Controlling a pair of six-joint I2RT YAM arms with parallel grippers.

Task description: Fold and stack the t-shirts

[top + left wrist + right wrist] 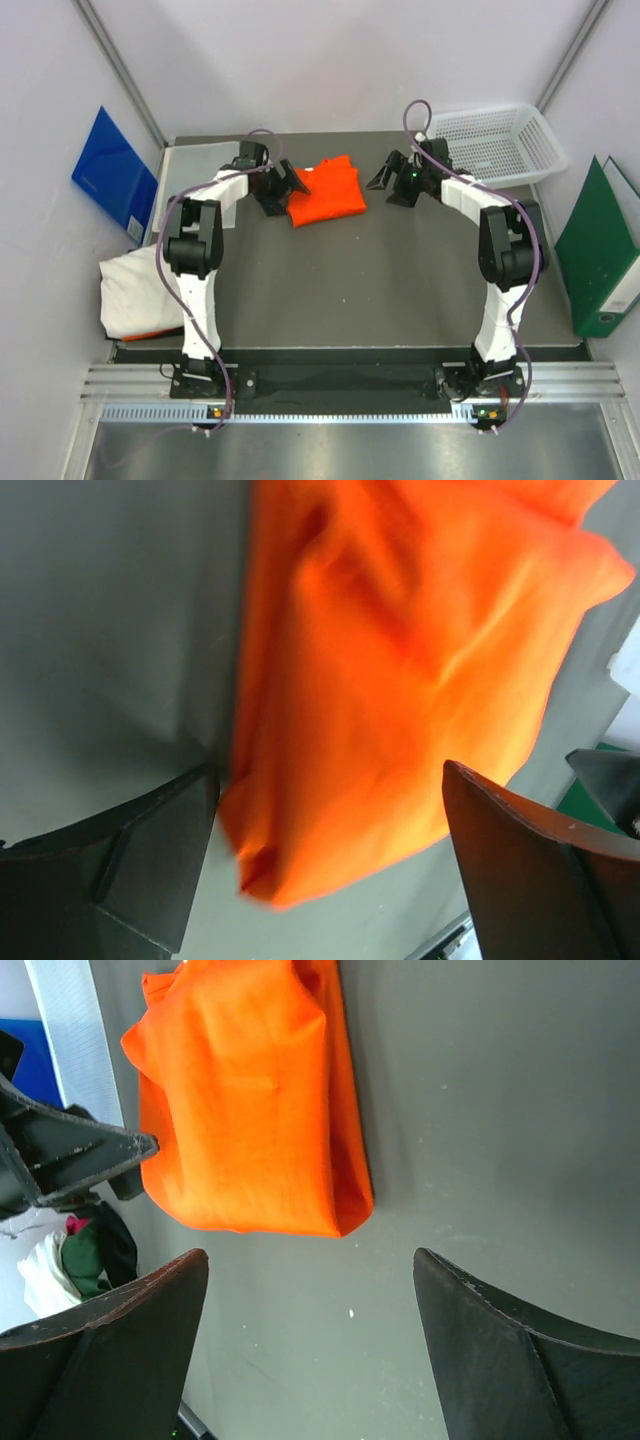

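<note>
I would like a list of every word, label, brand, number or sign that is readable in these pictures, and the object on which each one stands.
No text can be read in any view.
The folded bright orange t-shirt and the crumpled white t-shirt are plain.
The blue plastic folder, the green binder and the white plastic mesh basket show nothing readable at this size.

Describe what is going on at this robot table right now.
Two robot arms are working on t-shirts. The orange t-shirt lies folded at the far middle of the table. The left hand is open right at the shirt's left edge, and the right hand is open just off its right side; neither holds anything. The white t-shirt sits bunched at the table's left edge, not yet folded or stacked.
</note>
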